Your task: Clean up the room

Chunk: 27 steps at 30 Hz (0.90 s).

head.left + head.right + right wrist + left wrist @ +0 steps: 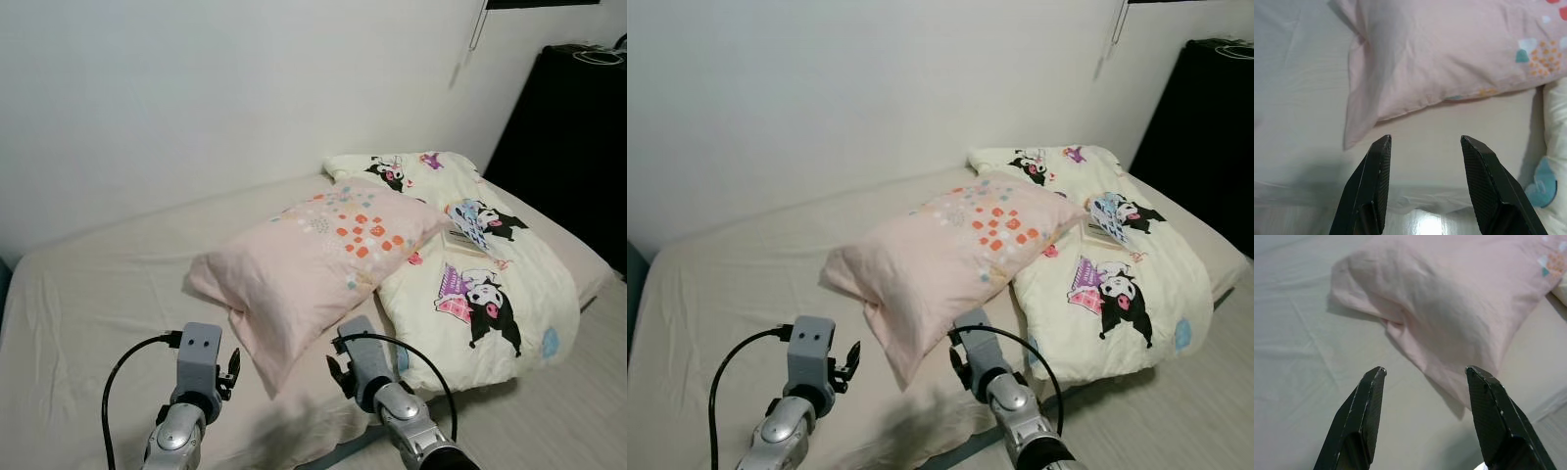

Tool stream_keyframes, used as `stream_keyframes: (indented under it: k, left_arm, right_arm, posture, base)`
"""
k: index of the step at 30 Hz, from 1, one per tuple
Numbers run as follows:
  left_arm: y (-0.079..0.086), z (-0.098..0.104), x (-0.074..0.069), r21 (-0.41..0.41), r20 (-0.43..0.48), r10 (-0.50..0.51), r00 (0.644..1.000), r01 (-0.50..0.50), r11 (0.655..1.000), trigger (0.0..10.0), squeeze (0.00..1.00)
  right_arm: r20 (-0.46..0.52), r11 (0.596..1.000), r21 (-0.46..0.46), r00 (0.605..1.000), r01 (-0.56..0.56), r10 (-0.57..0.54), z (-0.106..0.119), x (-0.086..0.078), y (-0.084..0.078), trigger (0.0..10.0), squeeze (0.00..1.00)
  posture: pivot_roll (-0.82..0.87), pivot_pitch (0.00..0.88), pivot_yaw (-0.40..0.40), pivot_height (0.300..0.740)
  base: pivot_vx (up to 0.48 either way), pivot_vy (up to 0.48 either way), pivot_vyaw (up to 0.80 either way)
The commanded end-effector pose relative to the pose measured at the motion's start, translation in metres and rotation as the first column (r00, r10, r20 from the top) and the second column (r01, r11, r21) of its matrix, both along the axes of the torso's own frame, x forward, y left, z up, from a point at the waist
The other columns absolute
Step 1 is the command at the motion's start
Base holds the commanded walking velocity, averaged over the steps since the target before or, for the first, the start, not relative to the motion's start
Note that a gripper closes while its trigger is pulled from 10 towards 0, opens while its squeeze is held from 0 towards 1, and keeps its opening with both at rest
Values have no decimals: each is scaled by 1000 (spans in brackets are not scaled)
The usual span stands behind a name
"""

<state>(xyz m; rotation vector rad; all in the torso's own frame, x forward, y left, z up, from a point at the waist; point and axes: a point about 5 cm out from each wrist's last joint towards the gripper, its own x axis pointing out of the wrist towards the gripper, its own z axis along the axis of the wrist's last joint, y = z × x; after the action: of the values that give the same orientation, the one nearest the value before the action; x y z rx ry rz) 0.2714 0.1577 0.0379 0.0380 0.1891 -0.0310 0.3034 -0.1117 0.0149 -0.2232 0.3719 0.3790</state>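
A pink pillow (313,259) with orange and teal squares lies across the beige bed (98,294), one end resting on a cream cartoon-print quilt (490,284). My left gripper (1425,374) is open above the sheet, just short of the pillow's near corner (1449,382). My right gripper (1425,142) is also open, hovering over the sheet near the bed's front edge, with the pillow (1449,54) ahead of its fingertips. Both wrists (201,367) (367,367) show at the bottom of the head views, either side of the pillow's near corner. Nothing is held.
A small book or box (465,240) rests on the quilt. A tall black cabinet (573,137) stands at the right by the bed's far end. A white wall runs behind the bed. Pale wood floor (588,392) lies to the right front.
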Motion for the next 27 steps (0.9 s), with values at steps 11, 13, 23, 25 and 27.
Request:
stream_keyframes:
  k: [11, 13, 23, 25, 27]
  left_arm:
    - [6, -5, -6, -15, -8, 44, 999, -44, 999, 10000, 0]
    - [6, -5, -6, -13, -9, 48, 999, -48, 999, 10000, 0]
    - [6, -2, -4, -10, 6, 62, 998, -62, 998, 10000, 0]
    - [7, -3, -4, -34, 0, 79, 997, -79, 996, 10000, 0]
    - [10, -2, -3, -42, -2, 101, 995, -101, 994, 10000, 0]
  right_arm:
    - [-16, 1000, -8, 1000, -5, 5, -4, -3, -1, 10000, 0]
    - [-16, 1000, -8, 1000, -6, 6, -4, -3, -1, 10000, 0]
    - [-15, 1000, -5, 1000, -7, 7, -4, -3, 0, 10000, 0]
    - [-15, 1000, -5, 1000, -7, 7, -4, -3, 0, 10000, 0]
    - [-15, 1000, -6, 1000, -7, 7, -4, -3, 0, 10000, 0]
  posture:
    - [34, 63, -21, 740]
    - [34, 63, -21, 740]
    - [34, 64, -20, 740]
    - [32, 64, -19, 740]
    - [31, 64, -19, 740]
  base:
    - [0, 0, 0]
    - [0, 0, 0]
    - [0, -358, 0]
    - [0, 0, 0]
    - [0, 0, 0]
